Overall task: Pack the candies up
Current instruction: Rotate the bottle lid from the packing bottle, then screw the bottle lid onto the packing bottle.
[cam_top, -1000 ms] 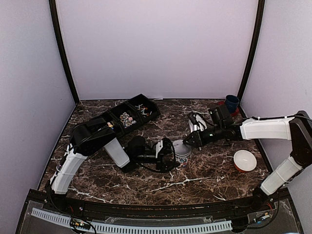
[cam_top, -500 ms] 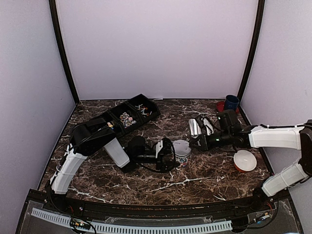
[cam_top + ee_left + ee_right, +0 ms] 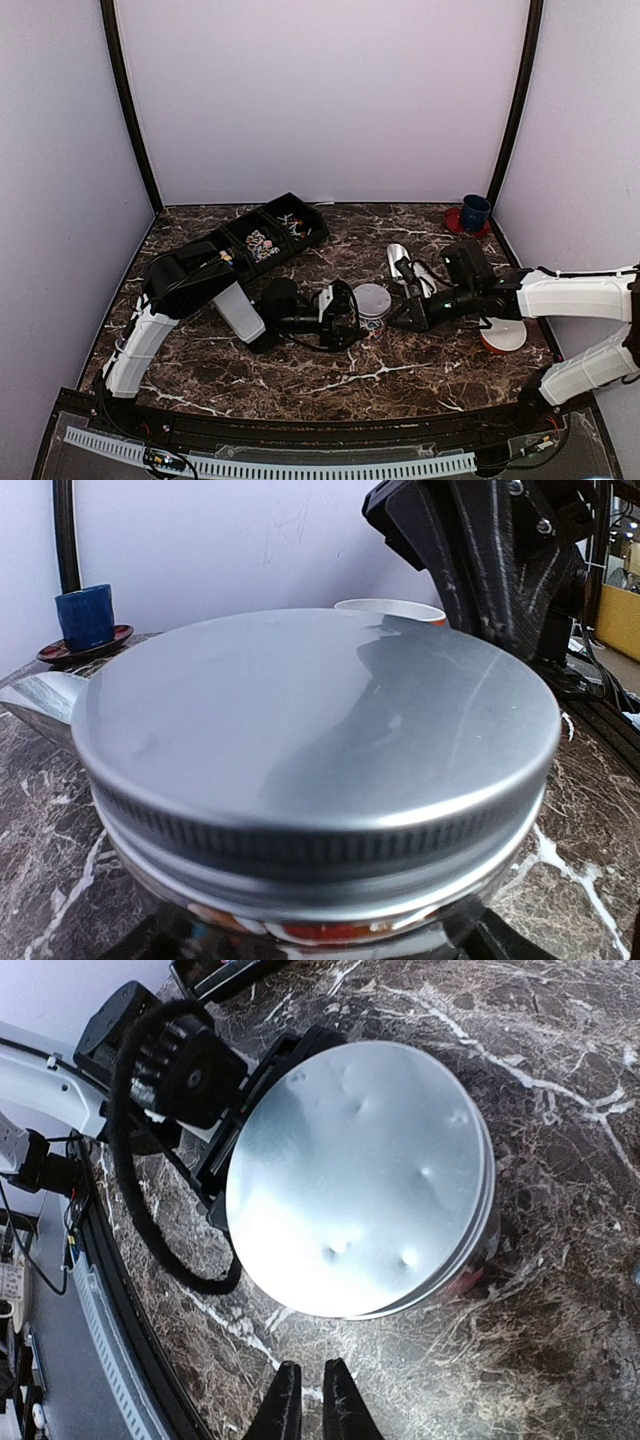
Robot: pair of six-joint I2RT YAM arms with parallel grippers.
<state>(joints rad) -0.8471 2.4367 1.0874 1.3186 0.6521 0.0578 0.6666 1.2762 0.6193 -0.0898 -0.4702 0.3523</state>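
**Brown marble table, jar capped and held on the left**

Pale lilac walls close in the dark veined table [image 3: 400, 375]. My left gripper [image 3: 350, 316] is clamped around the clear jar [image 3: 373, 318] near the middle of the table. On the left wrist feed its dark fingers sit at both bottom corners, hugging the glass under the silver lid [image 3: 310, 730]. A strip of candies [image 3: 300, 932] shows through the glass just below the lid's ribbed edge.

My right gripper [image 3: 312, 1410] points at the jar from the other side. Its fingers are drawn nearly together with nothing between them, and it stands just clear of the lid.

A metal scoop [image 3: 399, 260] lies on the marble just behind that gripper. A white bowl [image 3: 503, 337] sits partly under the right forearm. More candies [image 3: 262, 243] lie in the black tray [image 3: 316, 226] at the back left. A blue cup [image 3: 475, 210] stands on a red saucer [image 3: 458, 222] in the far right corner.
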